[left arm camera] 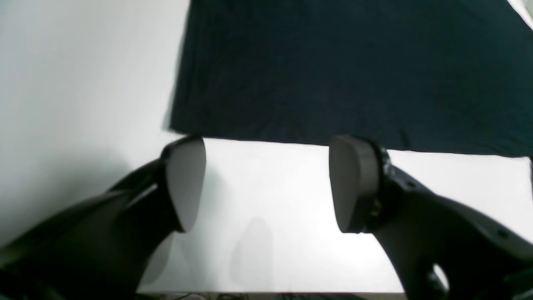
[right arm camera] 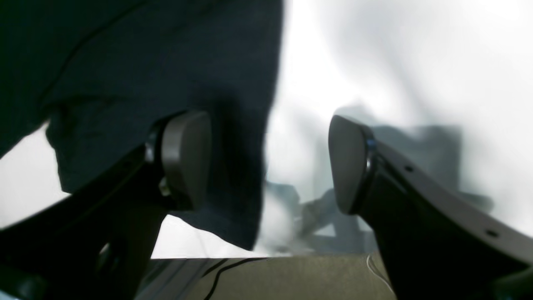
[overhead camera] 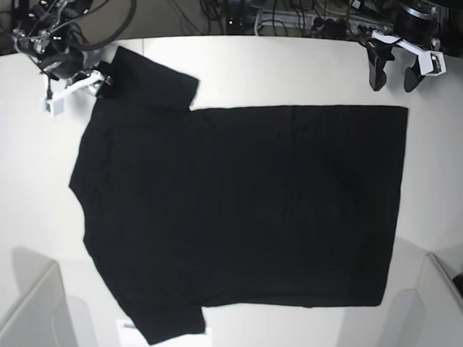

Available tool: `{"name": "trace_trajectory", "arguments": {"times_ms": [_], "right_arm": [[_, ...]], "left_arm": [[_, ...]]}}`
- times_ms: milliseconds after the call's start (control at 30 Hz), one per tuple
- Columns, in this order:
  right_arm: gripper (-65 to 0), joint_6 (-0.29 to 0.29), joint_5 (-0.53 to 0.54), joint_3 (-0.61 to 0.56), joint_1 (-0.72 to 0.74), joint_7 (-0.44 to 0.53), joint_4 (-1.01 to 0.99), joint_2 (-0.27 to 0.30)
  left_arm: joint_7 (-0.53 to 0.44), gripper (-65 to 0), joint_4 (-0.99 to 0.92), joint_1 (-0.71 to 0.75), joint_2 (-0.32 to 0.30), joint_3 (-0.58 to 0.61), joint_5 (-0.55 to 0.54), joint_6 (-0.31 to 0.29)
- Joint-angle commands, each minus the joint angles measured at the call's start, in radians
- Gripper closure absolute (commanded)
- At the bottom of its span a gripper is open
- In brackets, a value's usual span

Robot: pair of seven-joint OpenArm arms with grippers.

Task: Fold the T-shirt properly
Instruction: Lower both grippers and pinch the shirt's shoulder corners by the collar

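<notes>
Base view, left to right. Right gripper [overhead camera: 104, 85] at the far left corner of the worktop [overhead camera: 299, 64], over the upper sleeve of the T-shirt [overhead camera: 237, 213]; its wrist view shows the fingers [right arm camera: 185, 158] spread wide, nothing between them, dark cloth lying under and behind the left pad, bare white surface under the right one. So this gripper sits at the sleeve edge, cloth to one side only. The T-shirt lies flat across the middle of the worktop, plain black side up, long axis running left–right: sleeves and shoulders at the left, straight hem at the right. Left gripper [overhead camera: 392, 73] at the far right corner, just beyond the hem corner and apart from the cloth. Its wrist view: fingers [left arm camera: 354, 183] wide, empty, over bare worktop, the shirt's edge straight ahead past the tips. Judgement: each arm is nearest its own end; any pinch needs a short advance onto the far edge.
</notes>
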Motion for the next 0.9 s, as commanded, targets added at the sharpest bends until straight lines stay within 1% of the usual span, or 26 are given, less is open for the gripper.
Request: {"name": "trace_trajectory", "arguments": {"times_ms": [0,167,333,433,600,667,700,733,800,833,867], "right_arm": [[-41.7,0.007,0.013,-0.008,0.002,0.011,0.014,-0.001],[-41.7,0.008,0.013,-0.027,-0.007,0.019,-0.001,-0.026],[-41.7,0.010,0.013,-0.059,-0.010,0.019,-0.044,-0.023],[-40.8,0.011,0.013,-0.100,-0.022,0.020,-0.045,-0.026],[-30.2,0.011,0.013,-0.143,-0.042,0.069,-0.059,-0.023],[-24.0,0.011,0.013,-0.145,-0.042,0.086,-0.079,-0.021],[-20.7,0.011,0.013,-0.145,-0.042,0.091,-0.091,-0.021],[-16.1,0.011,0.013,-0.143,-0.041,0.091,-0.104,-0.021],[-3.2,0.011,0.013,-0.143,-0.038,0.091,-0.127,-0.020],[0.0,0.011,0.013,-0.143,-0.036,0.091,-0.134,-0.020],[0.0,0.011,0.013,-0.142,-0.036,0.091,-0.142,-0.020]], "left_arm": [[-0.022,-44.8,0.008,0.008,-0.006,-0.008,-0.008,-0.006],[-0.022,-44.8,-0.011,0.003,-0.003,-0.041,-0.008,-0.006],[-0.022,-44.8,-0.014,-0.003,-0.003,-0.058,-0.011,-0.006],[-0.022,-44.8,-0.014,-0.003,-0.003,-0.057,-0.011,-0.006],[-0.022,-44.8,-0.014,-0.009,0.000,-0.054,-0.022,-0.004],[-0.004,-44.8,-0.018,-0.023,0.000,-0.055,-0.080,-0.004],[0.027,-44.8,-0.028,-0.026,-0.001,-0.060,-0.118,-0.004],[0.064,-44.8,-0.037,-0.043,-0.005,-0.074,-0.168,-0.006],[0.144,-44.8,-0.060,-0.075,-0.001,-0.115,-0.249,-0.007],[0.174,-44.8,-0.067,-0.089,-0.001,-0.132,-0.269,-0.007],[0.207,-44.8,-0.077,-0.106,0.000,-0.144,-0.281,-0.007]]}}
